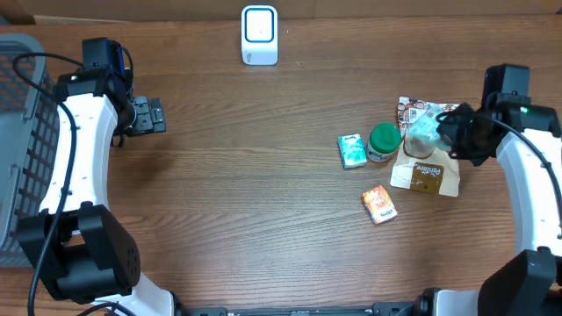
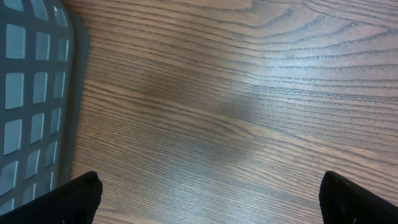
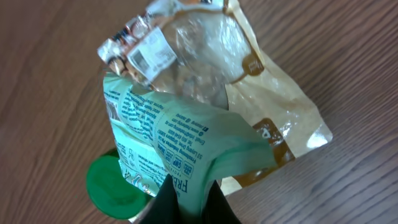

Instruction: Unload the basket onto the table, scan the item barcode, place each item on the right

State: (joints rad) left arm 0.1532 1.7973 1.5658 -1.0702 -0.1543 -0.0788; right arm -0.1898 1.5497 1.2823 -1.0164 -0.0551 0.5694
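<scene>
Right wrist: green pouch point(image 3: 168, 140) pinched by one crumpled edge in the closed right gripper point(image 3: 189, 198).
Slip: thin fold may slide out when lifted.
Snag: none, tan bag point(image 3: 277, 124) and green lid point(image 3: 112, 183) lie well below the fingers.
Left gripper point(image 1: 149, 114): spread wide, empty.

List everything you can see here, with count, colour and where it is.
scanner: one, white, back centre of table
basket: one, grey, left edge
teal box: one, teal, right of centre
jar: one, green lid, beside teal box
orange box: one, orange, in front of jar
paper bag: one, tan, right side
pouch: one, mint green, in right gripper
table: one, brown wood
left gripper: one, black, open, near basket
right gripper: one, black, shut on pouch
</scene>
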